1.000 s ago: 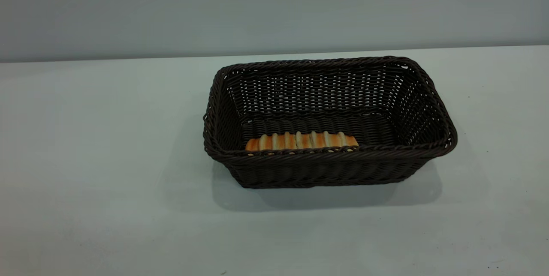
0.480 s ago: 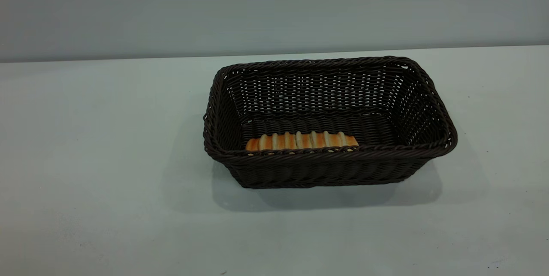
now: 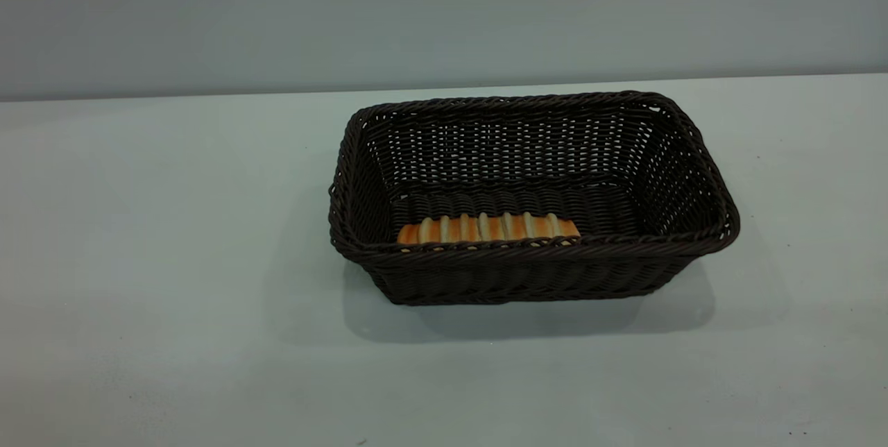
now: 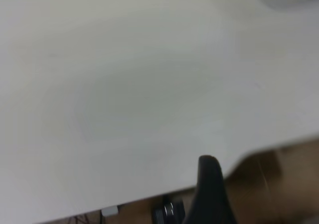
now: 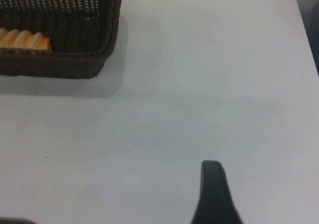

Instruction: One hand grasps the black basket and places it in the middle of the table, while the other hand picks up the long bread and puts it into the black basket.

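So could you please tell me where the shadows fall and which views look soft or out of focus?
Exterior view: crisp, the black basket casts a soft shadow on the table towards the camera and its left. Left wrist view: heavily blurred, nearly featureless tabletop. Right wrist view: mildly soft, shadow beside the basket's corner, the long bread still recognisable.

table (image 4: 124,84), its edge, one dark pincer fingertip (image 4: 209,171)

Neither arm shows in the exterior view; each wrist view catches one dark fingertip (image 4: 209,184) of its own pincer.
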You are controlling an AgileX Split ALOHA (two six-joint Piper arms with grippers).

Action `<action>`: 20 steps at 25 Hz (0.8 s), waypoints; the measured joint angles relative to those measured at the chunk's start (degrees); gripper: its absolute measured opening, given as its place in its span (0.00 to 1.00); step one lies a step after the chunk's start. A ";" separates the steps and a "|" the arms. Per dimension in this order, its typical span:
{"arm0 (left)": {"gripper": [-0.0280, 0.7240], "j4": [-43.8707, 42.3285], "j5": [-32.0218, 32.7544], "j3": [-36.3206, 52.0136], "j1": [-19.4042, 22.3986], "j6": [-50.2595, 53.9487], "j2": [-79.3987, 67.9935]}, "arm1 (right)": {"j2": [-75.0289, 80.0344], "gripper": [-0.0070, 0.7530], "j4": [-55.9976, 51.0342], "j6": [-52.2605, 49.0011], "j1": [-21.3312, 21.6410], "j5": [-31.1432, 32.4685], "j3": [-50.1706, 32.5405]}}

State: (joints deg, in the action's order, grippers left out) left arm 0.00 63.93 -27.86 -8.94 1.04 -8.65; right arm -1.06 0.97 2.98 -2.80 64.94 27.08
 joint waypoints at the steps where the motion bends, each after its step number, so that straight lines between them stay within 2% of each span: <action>1: 0.82 0.00 0.00 0.00 2.66 0.00 1.57 | 0.00 0.71 0.00 0.00 0.00 0.00 0.00; 4: 0.82 0.00 0.24 0.00 9.79 0.00 5.78 | -0.07 0.71 0.00 0.00 0.00 0.00 0.00; 8: 0.82 0.00 0.54 0.00 13.50 0.00 9.58 | -0.07 0.71 0.00 0.00 0.00 0.00 0.00; 20: 0.82 0.00 0.79 0.00 14.41 0.00 9.91 | -0.07 0.71 0.00 0.00 0.00 0.00 0.00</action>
